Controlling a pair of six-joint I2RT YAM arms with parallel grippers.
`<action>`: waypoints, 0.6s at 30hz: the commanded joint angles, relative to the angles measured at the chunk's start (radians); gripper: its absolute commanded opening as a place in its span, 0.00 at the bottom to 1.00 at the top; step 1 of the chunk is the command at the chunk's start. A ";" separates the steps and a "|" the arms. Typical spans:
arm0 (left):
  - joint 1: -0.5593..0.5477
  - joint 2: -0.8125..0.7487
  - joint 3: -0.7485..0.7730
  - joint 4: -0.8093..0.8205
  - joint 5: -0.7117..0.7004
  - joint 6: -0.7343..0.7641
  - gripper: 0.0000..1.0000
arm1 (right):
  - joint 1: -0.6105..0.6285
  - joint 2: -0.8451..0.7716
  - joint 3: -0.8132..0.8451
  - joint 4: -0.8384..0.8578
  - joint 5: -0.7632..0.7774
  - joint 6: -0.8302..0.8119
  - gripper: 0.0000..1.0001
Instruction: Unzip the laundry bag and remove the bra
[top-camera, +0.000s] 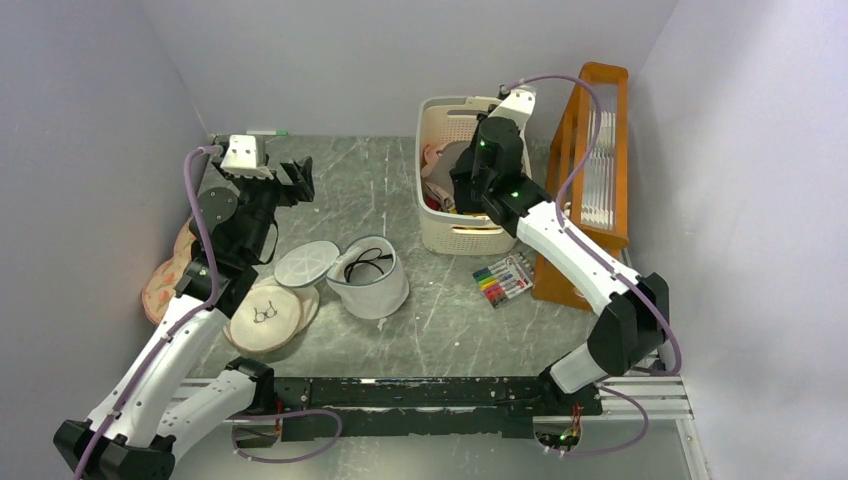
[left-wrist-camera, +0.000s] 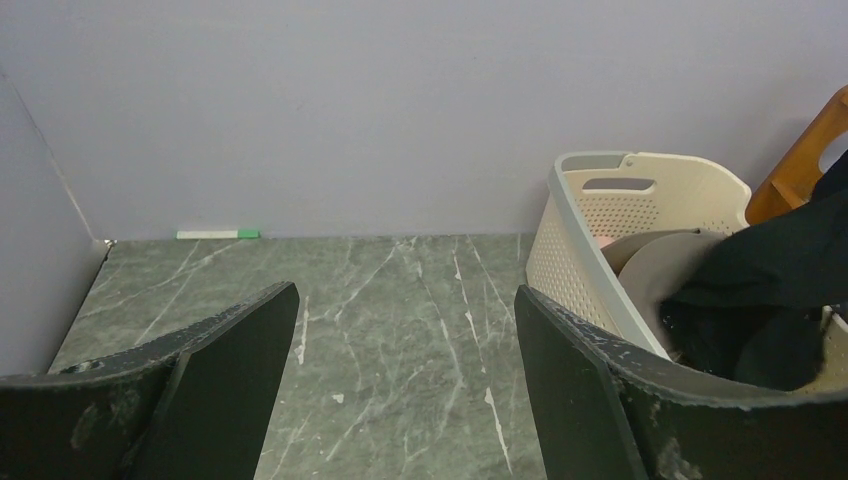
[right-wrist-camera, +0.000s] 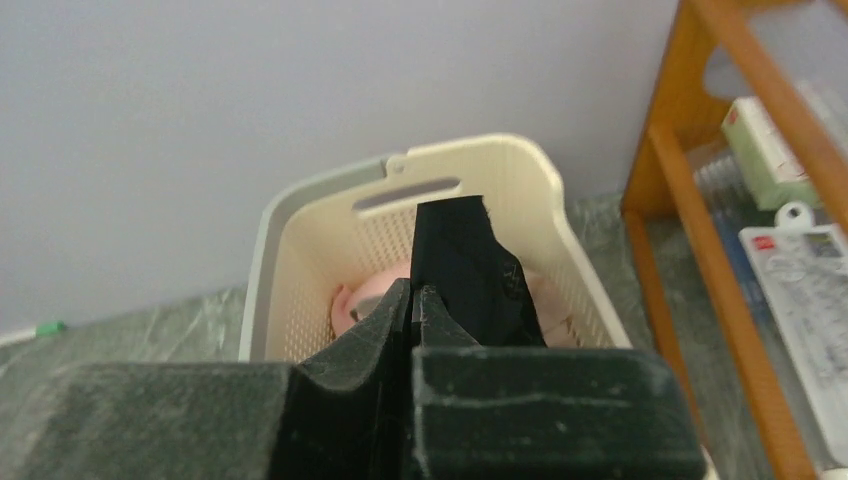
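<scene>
The laundry bag (top-camera: 372, 280) stands open mid-table, its round mesh lid (top-camera: 305, 262) lying flat to its left; thin black loops show inside it. My right gripper (top-camera: 463, 188) (right-wrist-camera: 415, 296) is shut on the black bra (right-wrist-camera: 470, 265) and holds it over the cream basket (top-camera: 470, 238). The bra hangs into the basket, and it also shows in the left wrist view (left-wrist-camera: 780, 290). My left gripper (top-camera: 296, 182) (left-wrist-camera: 405, 295) is open and empty, raised over the far left of the table, pointing at the back wall.
The cream basket (left-wrist-camera: 570, 230) (right-wrist-camera: 265, 260) holds pink and grey-brown items. A wooden rack (top-camera: 590, 130) stands at the right, with coloured markers (top-camera: 503, 280) beside it. Cream round pads (top-camera: 265, 315) and pink patterned pads (top-camera: 165, 275) lie at the left. A green-capped marker (left-wrist-camera: 218, 234) lies by the back wall.
</scene>
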 joint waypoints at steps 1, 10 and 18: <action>-0.007 0.002 0.001 0.029 0.003 -0.003 0.91 | -0.009 0.014 0.022 -0.118 -0.104 0.134 0.00; -0.009 0.012 0.003 0.027 0.015 -0.009 0.91 | -0.008 0.144 -0.013 -0.206 -0.261 0.203 0.00; -0.010 0.010 0.002 0.027 0.006 -0.006 0.91 | -0.007 0.274 0.061 -0.279 -0.332 0.195 0.00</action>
